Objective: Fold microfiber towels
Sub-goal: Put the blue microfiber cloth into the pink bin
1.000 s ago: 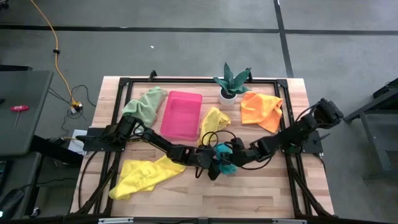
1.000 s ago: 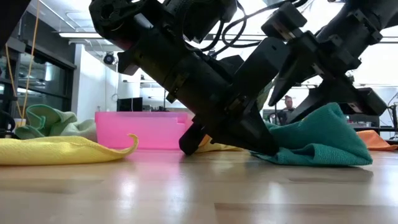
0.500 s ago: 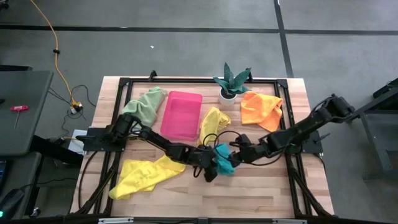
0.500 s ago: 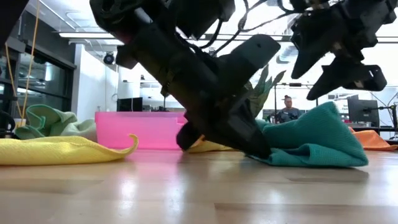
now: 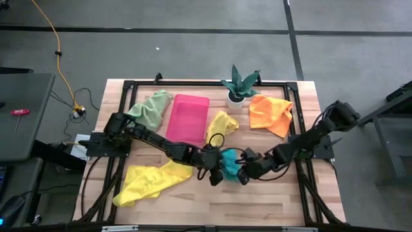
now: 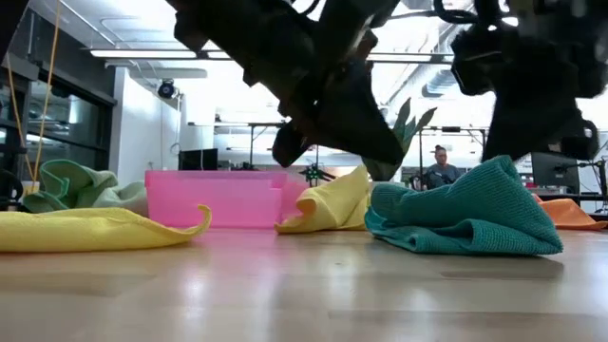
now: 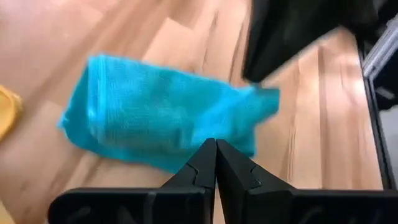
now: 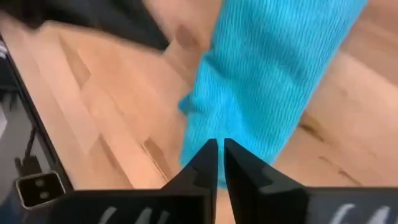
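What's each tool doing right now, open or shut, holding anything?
Left tool: shut, empty, above the teal towel.
Right tool: shut, nothing visibly gripped, at the same towel.

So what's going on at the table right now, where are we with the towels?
Both arms are over the teal towel, which lies bunched near the table's middle. The left gripper is shut and empty, just above the cloth. The right gripper looks shut too, its tips at the towel's edge; a grip can't be confirmed. The two yellow towels, the orange towel and the pale green towel lie crumpled around the pink tray.
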You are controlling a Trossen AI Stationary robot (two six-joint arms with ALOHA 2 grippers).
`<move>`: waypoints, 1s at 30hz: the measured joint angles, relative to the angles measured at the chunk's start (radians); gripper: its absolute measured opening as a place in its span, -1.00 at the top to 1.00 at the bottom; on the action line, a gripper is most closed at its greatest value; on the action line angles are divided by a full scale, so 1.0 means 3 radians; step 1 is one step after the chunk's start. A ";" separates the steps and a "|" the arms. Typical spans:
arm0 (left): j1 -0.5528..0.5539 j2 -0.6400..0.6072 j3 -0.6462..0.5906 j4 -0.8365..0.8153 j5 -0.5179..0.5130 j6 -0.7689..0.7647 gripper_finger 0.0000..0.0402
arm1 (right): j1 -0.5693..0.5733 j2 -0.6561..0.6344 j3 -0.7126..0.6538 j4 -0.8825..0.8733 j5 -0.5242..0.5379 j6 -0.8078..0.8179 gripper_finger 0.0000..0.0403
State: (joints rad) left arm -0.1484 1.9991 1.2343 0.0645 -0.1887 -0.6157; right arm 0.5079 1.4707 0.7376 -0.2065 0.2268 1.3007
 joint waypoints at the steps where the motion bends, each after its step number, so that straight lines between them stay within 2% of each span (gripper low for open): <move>1: 0.0016 0.0000 0.0000 -0.0011 -0.0031 0.0001 1.00 | 0.0017 0.0044 0.0000 0.0097 0.0000 0.0000 0.90; 5: 0.0117 0.0051 0.0005 0.0056 -0.0057 -0.0001 1.00 | 0.0100 0.0164 0.0001 0.0321 0.0002 0.0001 0.98; 12: 0.0335 0.0290 0.0006 0.0304 0.0078 -0.0014 1.00 | 0.0197 0.0385 0.0001 0.0400 0.0024 0.0031 1.00; 21: 0.0507 0.0374 0.0000 0.0290 0.0106 -0.0029 1.00 | 0.0233 0.0677 0.0002 0.0706 0.0082 0.0192 1.00; 25: 0.0560 0.0298 -0.0003 0.0271 0.0203 -0.0002 1.00 | 0.0268 0.0659 0.0002 0.0787 0.0079 0.0132 1.00; 30: 0.0581 0.0143 -0.0005 0.0174 0.0240 0.0188 1.00 | 0.0352 0.0351 0.0001 0.0597 0.0212 -0.0137 1.00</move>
State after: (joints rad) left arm 0.0258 2.0421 1.2327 0.1168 -0.1168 -0.5592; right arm 0.6136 1.5758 0.7380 -0.0273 0.2905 1.2595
